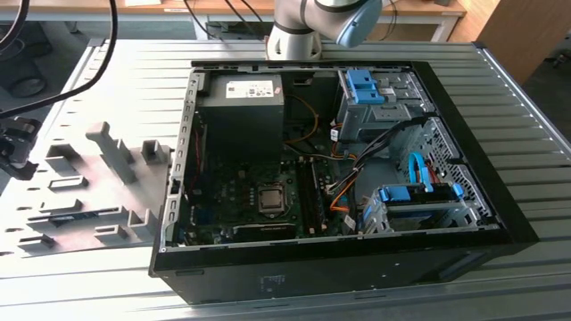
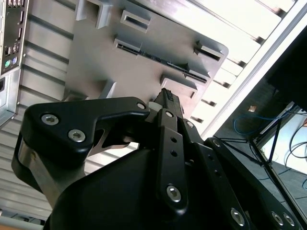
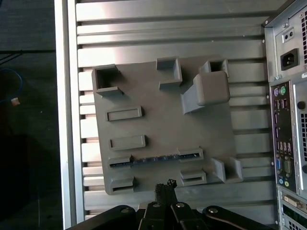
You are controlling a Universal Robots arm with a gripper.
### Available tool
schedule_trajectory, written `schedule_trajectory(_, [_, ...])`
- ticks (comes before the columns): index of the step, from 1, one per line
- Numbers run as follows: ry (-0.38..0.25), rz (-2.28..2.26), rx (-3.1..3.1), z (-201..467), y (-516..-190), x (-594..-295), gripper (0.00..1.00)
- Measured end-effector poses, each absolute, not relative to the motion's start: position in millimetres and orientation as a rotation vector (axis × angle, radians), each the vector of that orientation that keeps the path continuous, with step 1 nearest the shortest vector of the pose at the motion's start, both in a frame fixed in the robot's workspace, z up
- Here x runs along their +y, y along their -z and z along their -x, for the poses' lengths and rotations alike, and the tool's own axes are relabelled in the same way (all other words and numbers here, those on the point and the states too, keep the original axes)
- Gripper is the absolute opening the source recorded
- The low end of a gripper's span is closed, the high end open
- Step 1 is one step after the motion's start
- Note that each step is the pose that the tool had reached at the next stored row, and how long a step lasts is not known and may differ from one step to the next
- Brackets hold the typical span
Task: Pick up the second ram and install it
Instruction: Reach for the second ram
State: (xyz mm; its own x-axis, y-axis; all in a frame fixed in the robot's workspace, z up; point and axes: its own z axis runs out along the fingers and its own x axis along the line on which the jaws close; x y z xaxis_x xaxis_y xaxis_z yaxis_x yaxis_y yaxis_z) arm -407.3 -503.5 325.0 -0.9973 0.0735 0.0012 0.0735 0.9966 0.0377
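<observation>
Across the ribbed metal worktop (image 1: 116,80), an open computer case (image 1: 339,281) is sitting beside a grey holder plate (image 3: 163,120). The second ram (image 3: 156,159) is lying slotted between two blocks on that plate. The pincer (image 3: 164,186) is hovering near it, fingertips pressed together, gripping nothing. A wooden desk (image 1: 178,8) is standing behind.

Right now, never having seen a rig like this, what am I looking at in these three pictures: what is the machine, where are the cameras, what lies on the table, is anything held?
The machine is one robot arm with a gripper. The exterior view looks down on a slatted metal table bearing an open computer case and, to the exterior view's left, a grey holder plate. Both wrist views come from cameras on the arm and look past the gripper at that plate. The second ram lies in a slot on the plate; the gripper is near it and does not hold it.
</observation>
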Motion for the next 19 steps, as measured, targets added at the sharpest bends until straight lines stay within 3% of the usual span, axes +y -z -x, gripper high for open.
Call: schedule_trajectory(19, [-0.059, -0.115, 3.139, 407.2, -319.1, -503.5, 0.11])
